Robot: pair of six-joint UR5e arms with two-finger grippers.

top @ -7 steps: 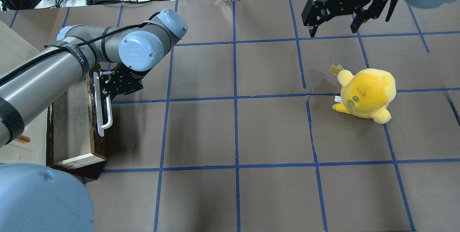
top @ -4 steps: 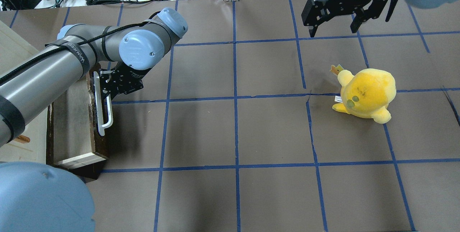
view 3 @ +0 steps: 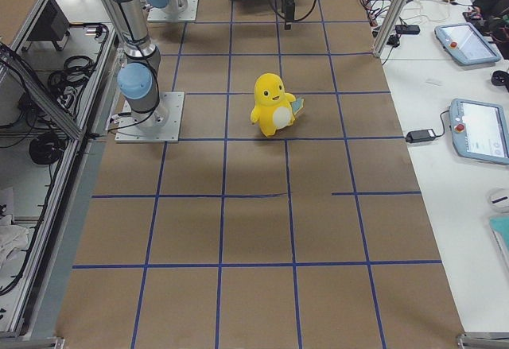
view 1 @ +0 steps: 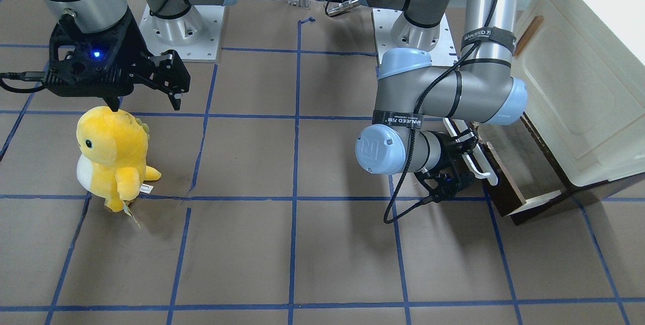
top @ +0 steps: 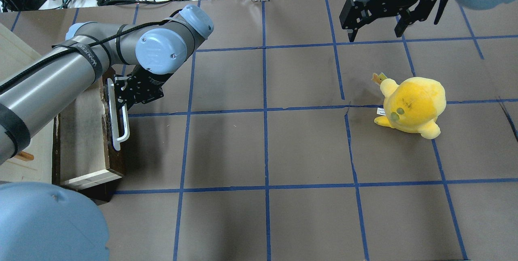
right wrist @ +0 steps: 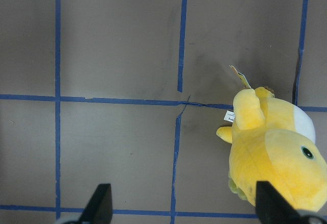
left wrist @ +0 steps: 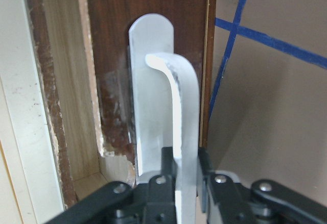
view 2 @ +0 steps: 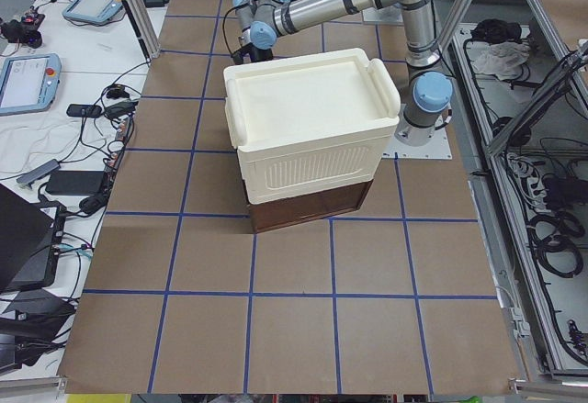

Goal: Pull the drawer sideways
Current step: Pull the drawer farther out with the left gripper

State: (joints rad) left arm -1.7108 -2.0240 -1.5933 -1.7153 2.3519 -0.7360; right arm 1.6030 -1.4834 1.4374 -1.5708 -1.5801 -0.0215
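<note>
The left hand is clenched on the drawer's white handle, with a dark finger pressed to each side of the bar. The wrist view cuts those fingers off at its lower edge, so their bases cannot be seen. From overhead the same hand lies against the handle, and the left arm above it hides the handle's upper end. The drawer stands partly drawn out from the foot of the cabinet, its pale inside showing. The arm covers a good part of the drawer, and the cabinet itself is cut off at the picture's edge. In the left side view the cabinet hides the handle, but part of the dark hand shows above it. The right hand is released, its fingers spread wide, and it hangs above the tabletop well apart from the cabinet. Near it, equally far from the cabinet, a yellow plush toy stands on the tabletop, and the right wrist view crops the toy at the lower corner.
</note>
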